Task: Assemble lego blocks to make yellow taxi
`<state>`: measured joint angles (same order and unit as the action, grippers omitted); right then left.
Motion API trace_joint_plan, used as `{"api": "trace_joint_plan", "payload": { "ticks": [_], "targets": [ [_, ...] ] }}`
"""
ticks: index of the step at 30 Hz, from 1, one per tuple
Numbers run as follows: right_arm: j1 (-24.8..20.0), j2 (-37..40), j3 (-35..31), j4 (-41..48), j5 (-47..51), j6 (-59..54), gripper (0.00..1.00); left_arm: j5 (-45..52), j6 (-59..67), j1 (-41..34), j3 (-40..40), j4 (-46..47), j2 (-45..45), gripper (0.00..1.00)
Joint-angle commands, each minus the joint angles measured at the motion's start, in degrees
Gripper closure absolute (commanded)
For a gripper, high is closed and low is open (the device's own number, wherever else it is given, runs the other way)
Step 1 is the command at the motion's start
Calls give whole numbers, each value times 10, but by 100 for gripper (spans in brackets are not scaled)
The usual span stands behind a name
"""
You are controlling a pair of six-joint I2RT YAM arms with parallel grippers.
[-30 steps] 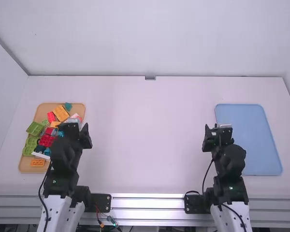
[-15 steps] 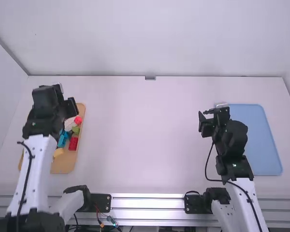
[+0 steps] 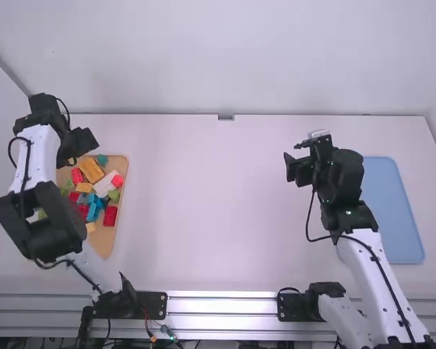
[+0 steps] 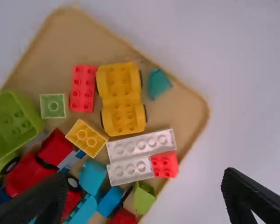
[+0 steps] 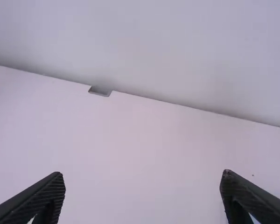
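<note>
In the high view my left gripper [image 3: 83, 147] is over the far part of the wooden tray; in the left wrist view the left gripper [image 4: 144, 184] is open, nothing between its fingertips, with blocks below. A yellow wheeled chassis [image 4: 121, 99] lies in the tray beside a red brick [image 4: 83, 88]. Near it are a small yellow brick [image 4: 87, 138], white bricks [image 4: 141, 144] and a teal piece [image 4: 158, 84]. Over the table's right side is my right gripper [image 3: 298, 161]; in the right wrist view the right gripper [image 5: 142, 186] stands open and holds nothing.
The wooden tray [image 3: 94, 251] at the table's left also holds green, red and blue pieces, including a green block [image 4: 14, 123]. A blue tray [image 3: 400, 218] lies at the right, beside the right arm. A wall rises behind the table's far edge.
The left arm has swung out and away from the camera, uncovering much of the wooden tray. My right gripper has risen and shifted a little left and away from the camera.
</note>
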<state>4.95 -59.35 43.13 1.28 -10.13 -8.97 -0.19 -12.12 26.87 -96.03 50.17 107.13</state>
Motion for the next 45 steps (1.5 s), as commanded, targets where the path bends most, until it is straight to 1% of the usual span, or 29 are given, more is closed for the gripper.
{"api": "trace_joint_plan", "payload": {
  "ticks": [1, 3, 4, 7, 10, 11, 12, 13, 15, 16, 17, 24, 27, 29, 34, 36, 40, 45],
  "targets": [
    [16, -20, 34, 1, -4, -7, 9, 21, -3, 17, -38, 18, 59, 9],
    [32, -37, 47, 0, 9, -10, 6, 20, -6, 30, -68, 35, 115, 6],
    [34, -39, 48, -1, 11, -11, 6, 20, -6, 30, -70, 36, 120, 6],
    [57, -57, 62, 0, 43, -13, 3, 22, -10, 44, -101, 42, 183, 3],
    [75, -66, 69, 0, 71, -15, 2, 23, -8, 49, -117, 42, 216, 2],
    [81, -69, 71, 0, 79, -15, 3, 22, -8, 49, -121, 42, 223, 2],
    [86, -70, 72, 0, 87, -15, 1, 21, -8, 47, -124, 41, 229, 3],
    [95, -72, 73, -2, 100, -16, 1, 21, -9, 48, -128, 42, 235, 7],
    [107, -73, 74, -7, 121, -16, 1, 21, -9, 51, -130, 42, 237, 13],
    [107, -73, 74, -7, 121, -16, 1, 21, -9, 51, -130, 42, 237, 13],
    [115, -73, 74, -11, 136, -16, 1, 22, -9, 49, -130, 39, 237, 15],
    [143, -73, 74, -23, 169, -17, 1, 25, 0, 46, -100, -6, 237, 13],
    [143, -73, 74, -24, 162, -33, 1, 47, 16, 46, -87, -27, 237, 13],
    [142, -73, 74, -23, 162, -33, 1, 67, 30, 46, -80, -41, 237, 15],
    [143, -73, 74, -24, 162, -33, 1, 68, 30, 45, -75, -46, 237, 16],
    [142, -73, 74, -24, 162, -33, 1, 68, 29, 45, -74, -46, 237, 20],
    [142, -73, 74, -24, 162, -33, 1, 55, 29, 37, -63, -48, 237, 21],
    [142, -73, 74, -24, 162, -33, 1, 21, 30, 19, -57, -46, 237, 20]
  ]
}}
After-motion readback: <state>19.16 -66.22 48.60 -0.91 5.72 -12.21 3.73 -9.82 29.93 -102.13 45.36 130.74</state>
